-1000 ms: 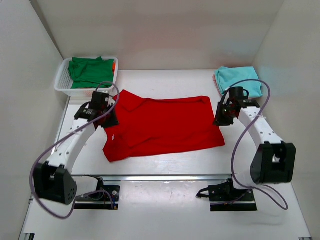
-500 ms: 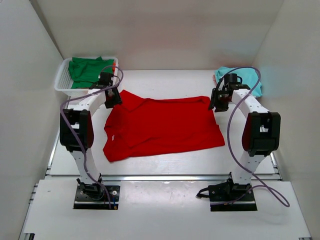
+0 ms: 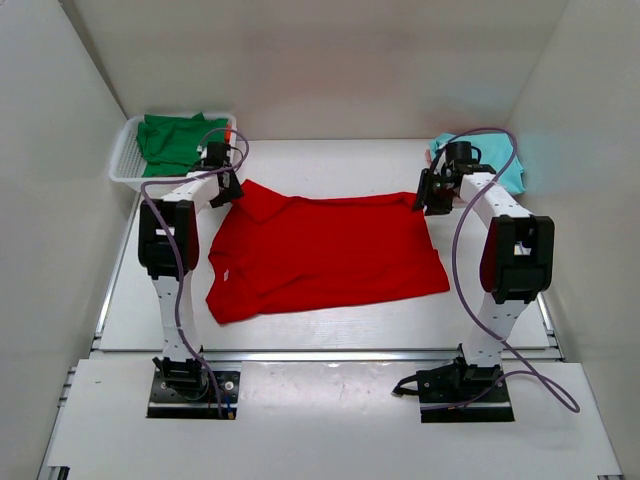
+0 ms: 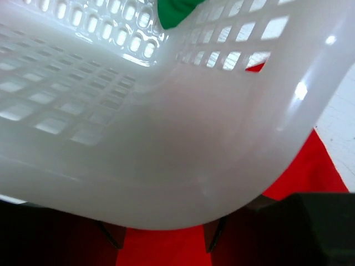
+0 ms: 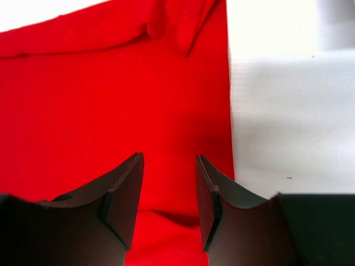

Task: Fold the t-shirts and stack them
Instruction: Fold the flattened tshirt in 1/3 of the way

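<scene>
The red t-shirt (image 3: pixel 320 255) lies spread flat mid-table. My left gripper (image 3: pixel 224 189) is at its far left corner, right against the basket. In the left wrist view the fingers (image 4: pixel 214 237) stand apart over red cloth (image 4: pixel 166 249), largely hidden by the basket wall (image 4: pixel 183 166). My right gripper (image 3: pixel 428 197) is at the shirt's far right corner. In the right wrist view it (image 5: pixel 169 166) is open just above the red shirt (image 5: pixel 100 94), near its right edge. A folded teal t-shirt (image 3: pixel 508 172) lies back right. A dark green t-shirt (image 3: pixel 175 140) sits in the basket.
The white mesh basket (image 3: pixel 122 170) stands at the back left, touching or nearly touching the left gripper. White walls enclose the table on three sides. Bare table (image 5: pixel 288 111) shows right of the shirt's edge.
Both arms have stretched away from the bases. The grippers moved from the shirt's side edges up to its far corners, the left one ending against the basket.
</scene>
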Controlling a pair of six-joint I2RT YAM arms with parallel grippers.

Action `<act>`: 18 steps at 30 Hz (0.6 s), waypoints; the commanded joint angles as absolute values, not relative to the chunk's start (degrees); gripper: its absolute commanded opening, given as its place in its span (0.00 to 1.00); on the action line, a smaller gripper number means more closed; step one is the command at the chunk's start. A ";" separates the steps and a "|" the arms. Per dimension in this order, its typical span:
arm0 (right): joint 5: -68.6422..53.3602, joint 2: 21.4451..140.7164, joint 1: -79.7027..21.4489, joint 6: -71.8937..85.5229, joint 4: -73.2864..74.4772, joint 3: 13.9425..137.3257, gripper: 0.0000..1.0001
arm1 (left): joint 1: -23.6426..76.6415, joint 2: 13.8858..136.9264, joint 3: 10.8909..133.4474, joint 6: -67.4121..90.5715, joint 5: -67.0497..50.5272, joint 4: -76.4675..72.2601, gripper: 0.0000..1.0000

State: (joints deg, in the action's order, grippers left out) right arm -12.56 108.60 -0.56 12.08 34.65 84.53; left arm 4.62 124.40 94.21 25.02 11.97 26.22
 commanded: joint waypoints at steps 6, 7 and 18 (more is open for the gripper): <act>-14.76 108.54 -0.09 13.36 30.59 83.24 0.40 | 6.77 124.27 95.79 24.35 15.99 22.32 0.60; -15.03 108.98 -0.09 13.01 30.50 83.75 0.39 | 7.46 124.36 96.50 23.91 16.26 22.32 0.60; -15.90 109.16 -0.09 13.54 30.85 85.78 0.39 | 9.31 129.64 106.25 19.34 15.73 29.52 0.57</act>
State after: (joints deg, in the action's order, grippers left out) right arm -15.09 108.77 -0.56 13.37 32.58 83.85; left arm 9.23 129.32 103.07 22.09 15.90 29.87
